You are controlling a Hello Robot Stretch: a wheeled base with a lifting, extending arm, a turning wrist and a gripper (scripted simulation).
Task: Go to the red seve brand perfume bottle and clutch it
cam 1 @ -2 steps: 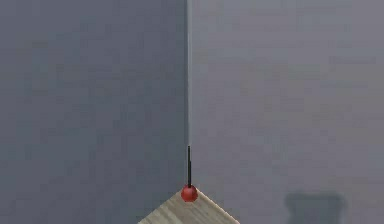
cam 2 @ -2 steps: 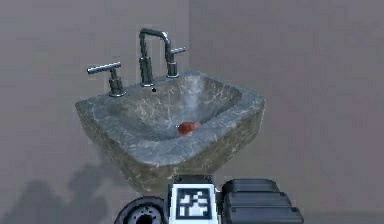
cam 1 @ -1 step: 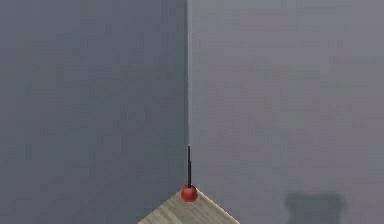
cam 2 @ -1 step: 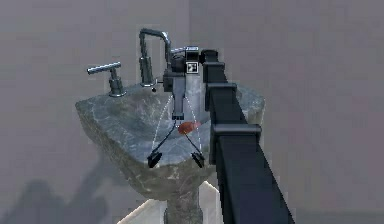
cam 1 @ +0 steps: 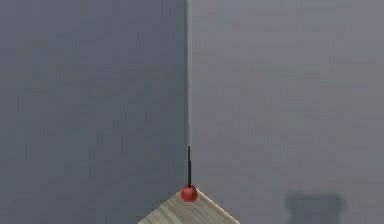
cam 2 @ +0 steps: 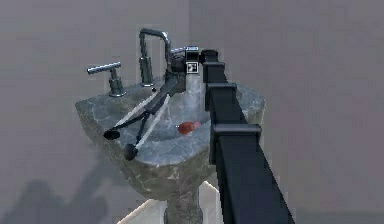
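Red perfume bottle (cam 2: 186,127): small red shape lying in the stone sink (cam 2: 95,112), near the fingers (cam 2: 140,113).
Probably light, hard and smooth, so slippery and fragile; best taken gently across the body. Cannot tell whether fingers stand apart or together.

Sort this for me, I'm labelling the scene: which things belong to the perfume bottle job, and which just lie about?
Job: small red thing in the sink, maybe the bottle; arm stretched over the sink.
Lying about: faucet; lever handle; red ball on a dark stem, role unclear; wooden top.
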